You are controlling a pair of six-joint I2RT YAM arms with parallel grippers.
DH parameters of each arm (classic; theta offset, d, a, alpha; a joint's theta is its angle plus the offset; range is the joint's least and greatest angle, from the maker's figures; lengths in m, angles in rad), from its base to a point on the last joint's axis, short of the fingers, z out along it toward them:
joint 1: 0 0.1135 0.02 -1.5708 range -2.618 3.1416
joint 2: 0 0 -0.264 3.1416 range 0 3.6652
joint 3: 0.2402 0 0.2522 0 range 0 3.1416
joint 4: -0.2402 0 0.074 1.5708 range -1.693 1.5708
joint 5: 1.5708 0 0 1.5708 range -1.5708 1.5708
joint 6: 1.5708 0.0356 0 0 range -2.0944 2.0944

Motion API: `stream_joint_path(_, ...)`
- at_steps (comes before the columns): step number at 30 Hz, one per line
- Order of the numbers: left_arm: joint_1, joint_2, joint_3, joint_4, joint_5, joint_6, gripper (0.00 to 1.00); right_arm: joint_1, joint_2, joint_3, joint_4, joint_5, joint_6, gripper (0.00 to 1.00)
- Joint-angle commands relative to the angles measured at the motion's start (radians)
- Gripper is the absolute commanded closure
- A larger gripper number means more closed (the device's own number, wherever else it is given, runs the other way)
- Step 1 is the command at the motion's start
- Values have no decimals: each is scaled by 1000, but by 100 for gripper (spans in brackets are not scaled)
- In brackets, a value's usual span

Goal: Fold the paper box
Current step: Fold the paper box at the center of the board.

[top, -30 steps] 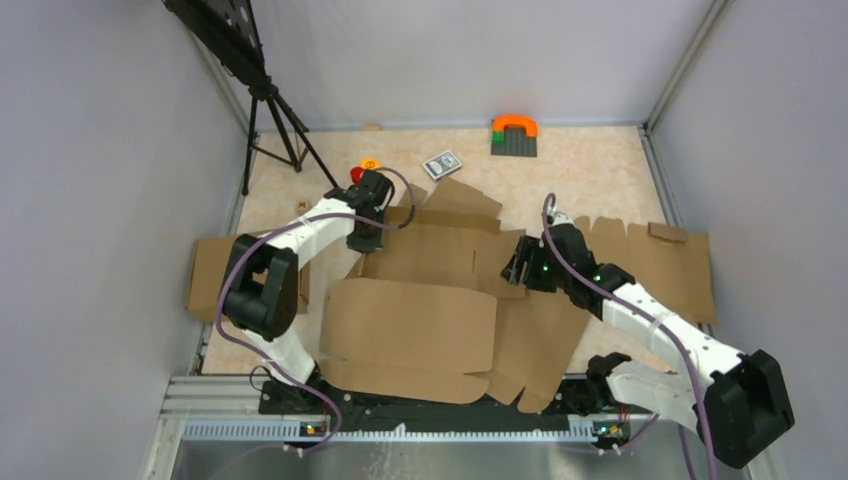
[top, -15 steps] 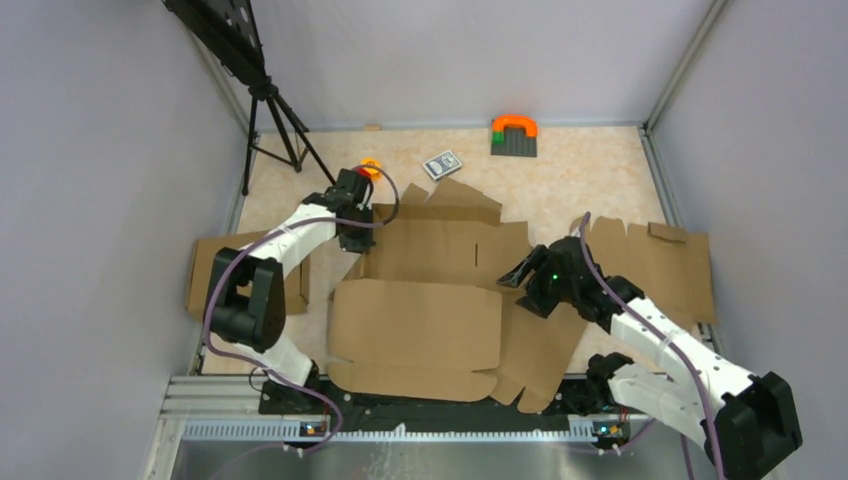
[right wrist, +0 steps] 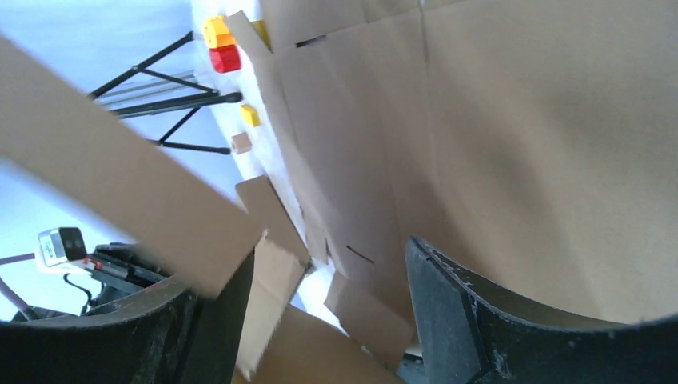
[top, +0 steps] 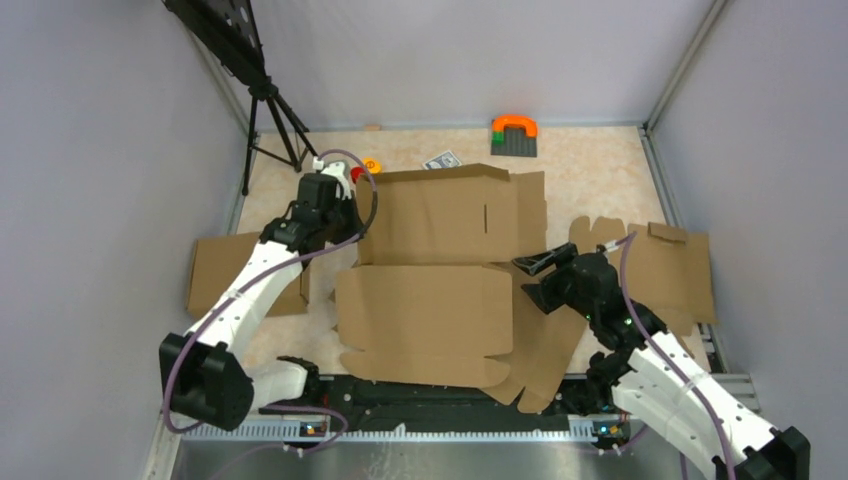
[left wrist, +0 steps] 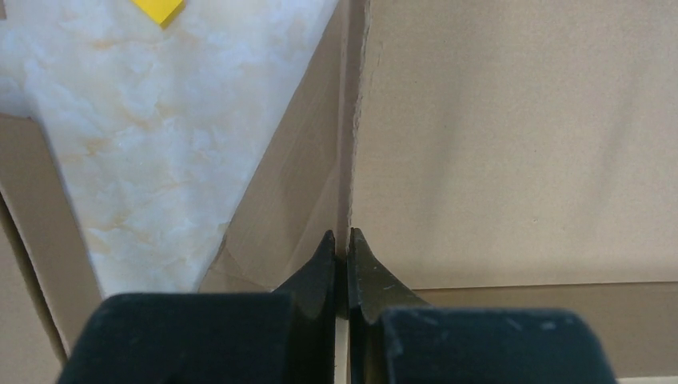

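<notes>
Paper box point(top: 430, 320) lies mid-surface, between the 2 arms. Near panel point(top: 420, 310) lies flat, its near edge close to the arm bases. Far panel point(top: 450, 215) is tipped up off the surface point(top: 590, 185) along the crease, leaning at a slant.

Left pincer point(left wrist: 341, 254): jaws closed to a sliver on the far panel's left edge, with thin board nipped between the tips. The grip sits right at the edge, with very little board inside.

Right pincer point(right wrist: 329, 256): jaws well apart, holding nothing. It hangs at the box's right side. A loose flap point(right wrist: 120, 180) crosses in front of 1 finger in the wrist view; whether it touches cannot be told.

Risks, as judged:
- The edge pinch is shallow. A twist of the left arm could let the board slide out, and the far panel would drop flat.
- Only 1 end of the panel is held. The right end is unsupported and may bow, so the crease could set crooked.
- Nothing pins the near panel, so a pull far or left could drag the whole sheet.
- If the right pincer closes from here, it could catch the stray flap instead of a side wall and bend the wrong crease.
- Red and orange blocks point(top: 365, 168) sit just beside the left pincer, and a swing that way would knock them.
</notes>
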Motion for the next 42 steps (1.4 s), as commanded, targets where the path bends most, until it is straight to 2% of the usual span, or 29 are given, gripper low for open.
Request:
stream_joint_path(1, 8, -51, -26, 93, 72, -29, 100, -12, 11, 14, 119, -35, 22, 31)
stream_joint_path(12, 8, -24, -21, 102, 66, -50, 100, -12, -16, 58, 66, -199, 77, 38)
stream_joint_path(17, 8, -8, -32, 130, 83, -30, 100, -13, -59, 69, 55, -183, 86, 52)
stream_joint_path(20, 8, -8, -32, 130, 86, -13, 100, -12, -39, 97, 47, -178, 63, 56)
stream_joint_path(24, 7, -28, -43, 157, 121, 21, 100, -12, 1, 103, 73, -187, 52, 74)
stream_joint_path(26, 7, -27, -43, 148, 107, 41, 100, -12, 20, 100, 109, -198, 49, 77)
stream_joint_path(30, -2, -36, -49, 144, 112, 77, 100, -12, 74, 120, 142, -209, 13, 75)
stream_joint_path(35, -28, -36, -43, 130, 75, 91, 100, -12, 163, 186, 88, -207, -85, 64)
stream_joint_path(38, -48, 0, -24, 111, 78, 91, 100, -12, 219, 193, 116, -220, -127, 60)
stream_joint_path(42, -104, 59, 18, 43, -24, 112, 100, -12, 301, 229, 110, -234, -188, 54)
